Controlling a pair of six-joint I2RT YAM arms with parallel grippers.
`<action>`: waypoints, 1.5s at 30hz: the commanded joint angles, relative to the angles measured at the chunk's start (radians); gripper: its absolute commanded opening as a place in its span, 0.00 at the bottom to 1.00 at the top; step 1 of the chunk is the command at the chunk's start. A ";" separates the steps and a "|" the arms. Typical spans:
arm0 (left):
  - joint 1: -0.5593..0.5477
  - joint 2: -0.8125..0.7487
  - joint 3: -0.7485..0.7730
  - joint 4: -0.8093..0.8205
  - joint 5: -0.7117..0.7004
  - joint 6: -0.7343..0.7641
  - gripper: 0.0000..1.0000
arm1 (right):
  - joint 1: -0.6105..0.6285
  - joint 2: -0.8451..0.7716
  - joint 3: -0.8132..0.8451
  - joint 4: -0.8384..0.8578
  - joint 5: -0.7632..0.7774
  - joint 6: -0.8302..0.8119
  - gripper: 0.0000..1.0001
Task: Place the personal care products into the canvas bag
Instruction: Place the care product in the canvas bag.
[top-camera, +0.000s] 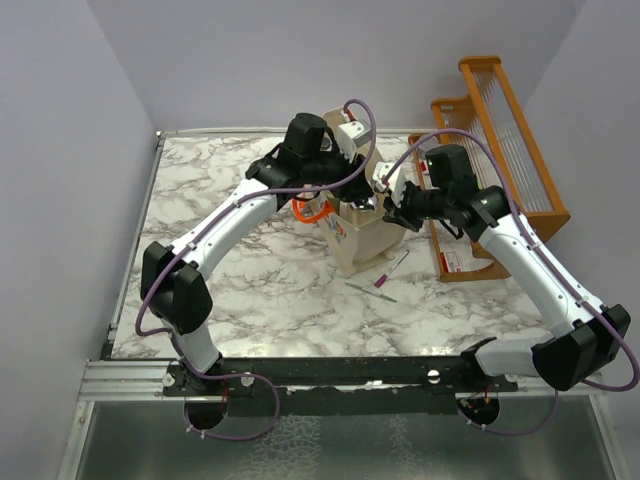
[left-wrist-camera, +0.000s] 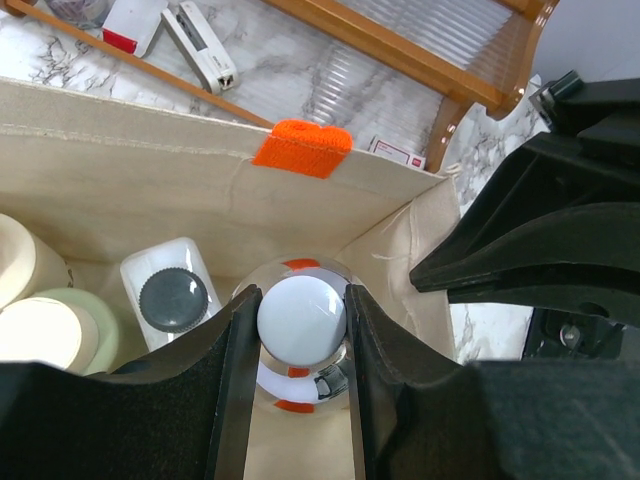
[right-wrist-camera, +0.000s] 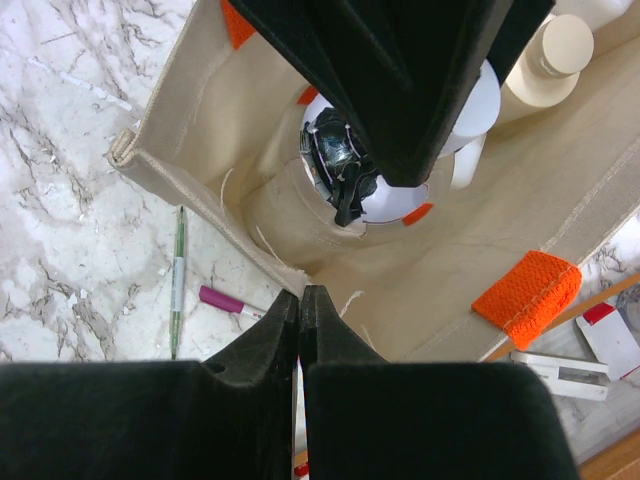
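a: where is the short clear bottle (left-wrist-camera: 300, 325) to be found?

b: it is seen down inside the canvas bag (top-camera: 355, 245), near one corner. it is gripped on both sides by the left hand (left-wrist-camera: 298, 305), and its white cap shows between the fingers.

a: what is packed around it?

b: in the left wrist view a white bottle (left-wrist-camera: 172, 298) with a grey cap is stood just beside it at 9 o'clock. farther that way, the cream caps of the olive-green bottle (left-wrist-camera: 40, 335) and the beige bottle (left-wrist-camera: 15, 260) are seen against the bag wall.

a: and the right hand (right-wrist-camera: 300, 300)?

b: it is closed, with its tips set at the bag's rim by that same corner. whether canvas is nipped between them cannot be told. in the left wrist view it is seen at 3 o'clock of the clear bottle, crowding that side of the opening.

a: what else is found on the table (top-camera: 250, 290)?

b: in the top view an orange slatted rack (top-camera: 480, 64) is stood at 2 o'clock of the bag, close behind the right arm, with small white packets (left-wrist-camera: 200, 45) lying in it. a magenta pen (top-camera: 390, 272) and a green pen (top-camera: 370, 292) are laid at 5 o'clock of the bag, just beside its base. an orange tab (left-wrist-camera: 300, 148) is sewn on the far rim.
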 joint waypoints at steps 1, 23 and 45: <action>-0.007 -0.065 -0.002 0.148 0.064 0.033 0.00 | -0.003 -0.034 0.027 -0.015 -0.022 0.013 0.01; -0.036 0.009 -0.083 0.158 0.120 0.135 0.00 | -0.004 -0.079 -0.011 0.042 -0.066 0.064 0.01; -0.059 0.070 -0.149 0.150 0.149 0.172 0.00 | -0.003 -0.130 -0.060 0.128 -0.093 0.103 0.01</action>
